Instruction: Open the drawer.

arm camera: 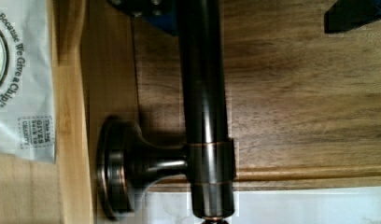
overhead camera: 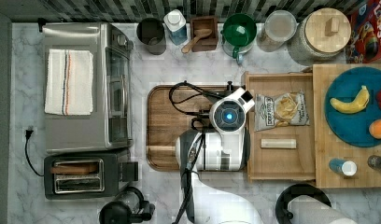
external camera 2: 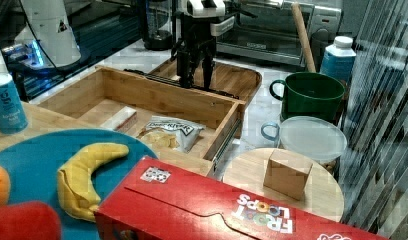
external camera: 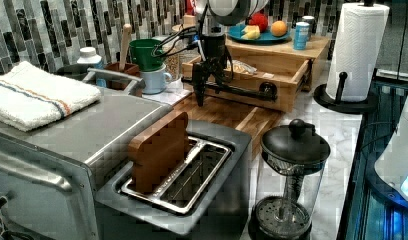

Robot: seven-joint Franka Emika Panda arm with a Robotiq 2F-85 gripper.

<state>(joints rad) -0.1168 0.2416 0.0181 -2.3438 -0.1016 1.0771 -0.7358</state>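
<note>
Bamboo-coloured wooden drawer (external camera 2: 142,100) is sitting well out; its long black bar handle (external camera: 242,91) is lying crosswise between the spread gripper (external camera 2: 196,80) fingers.

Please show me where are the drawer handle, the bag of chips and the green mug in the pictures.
drawer handle (arm camera: 205,93): wrist view, on the middle of the black bar.
bag of chips (overhead camera: 279,110): top view, on the bag's middle, lying inside the drawer (overhead camera: 278,163).
green mug (external camera 2: 307,95): right view, on its outer wall.
</note>
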